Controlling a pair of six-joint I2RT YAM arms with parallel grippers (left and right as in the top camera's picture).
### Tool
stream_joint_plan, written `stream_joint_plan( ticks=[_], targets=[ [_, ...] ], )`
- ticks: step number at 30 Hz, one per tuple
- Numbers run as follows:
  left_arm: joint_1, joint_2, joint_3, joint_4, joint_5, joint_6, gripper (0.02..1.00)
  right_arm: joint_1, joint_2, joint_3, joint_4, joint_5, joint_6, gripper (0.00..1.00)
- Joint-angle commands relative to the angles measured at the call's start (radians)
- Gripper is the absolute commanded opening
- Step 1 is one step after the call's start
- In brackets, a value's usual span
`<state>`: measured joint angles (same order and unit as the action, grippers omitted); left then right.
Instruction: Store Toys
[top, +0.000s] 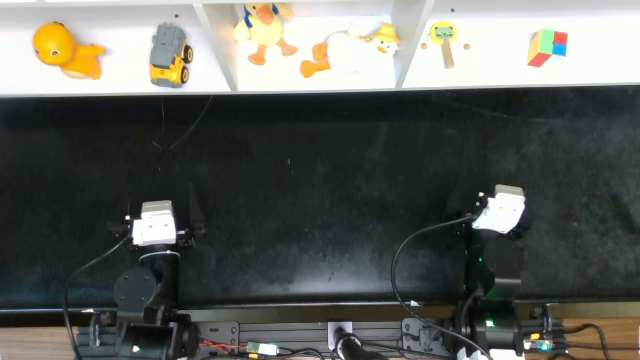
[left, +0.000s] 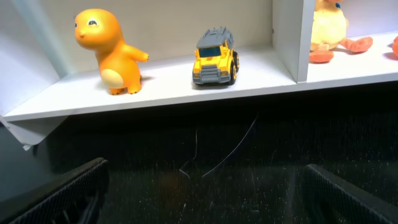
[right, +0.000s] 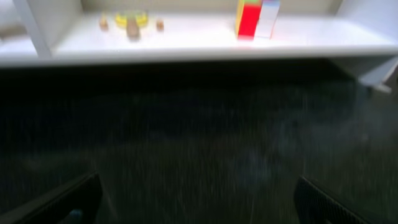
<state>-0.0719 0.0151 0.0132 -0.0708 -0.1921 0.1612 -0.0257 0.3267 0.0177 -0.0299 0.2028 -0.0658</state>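
Nearest the lens in the left wrist view are the two dark fingers of the left claw (left: 204, 167), set far apart with nothing between them. The right claw (right: 198, 186) stands just as wide and holds nothing. From above, the arms sit at 7 and 5 o'clock on the black bench (top: 320, 180), both well back from the white shelf (top: 320, 84) that runs across 12 o'clock.

Every toy I can see is on that shelf. At 11 o'clock the orange figure (left: 109, 53) stands upright, with the yellow truck (left: 215, 57) beside it but not touching. At 12 the duck plush (top: 264, 28) sits near a white plush (top: 345, 52) lying on its side. At 1 o'clock a wooden rattle (top: 443, 40) and a colour cube (top: 547, 46) are well apart.

By my judgement storing looks done, so the step in hand is resting the arms. Done well, that means claws low and back, with no sweep toward 12.

The edges to mind are the shelf's front lip and the upright dividers (top: 218, 45). The truck sits near the lip on wheels, and I judge a nudge would roll it off. Open room is the broad bench strip from 9 to 3 o'clock, while cables (top: 398, 262) crowd 6 o'clock.
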Motion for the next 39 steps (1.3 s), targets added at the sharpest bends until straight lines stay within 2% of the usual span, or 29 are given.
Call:
stream_joint_plan(
  ticks=[1,6,21,29,39],
  targets=[
    [-0.003,-0.013,-0.005,0.003,-0.011,0.014,0.998,-0.01,-0.026,-0.013,-0.026,0.013,-0.01,0.996],
    [-0.003,-0.013,-0.005,0.003,-0.011,0.014,0.998,-0.042,-0.081,-0.013,-0.026,0.015,-0.009,0.993],
    [-0.003,-0.013,-0.005,0.003,-0.011,0.014,0.998,-0.04,-0.321,-0.013,-0.026,0.015,-0.009,0.993],
    [-0.003,-0.013,-0.005,0.003,-0.011,0.014,0.998,-0.037,-0.323,-0.013,-0.026,0.015,-0.009,0.996],
    [-0.003,-0.013,-0.005,0.003,-0.011,0.014,0.998,0.062,-0.323,-0.013,-0.026,0.015,-0.009,0.993]
  ],
)
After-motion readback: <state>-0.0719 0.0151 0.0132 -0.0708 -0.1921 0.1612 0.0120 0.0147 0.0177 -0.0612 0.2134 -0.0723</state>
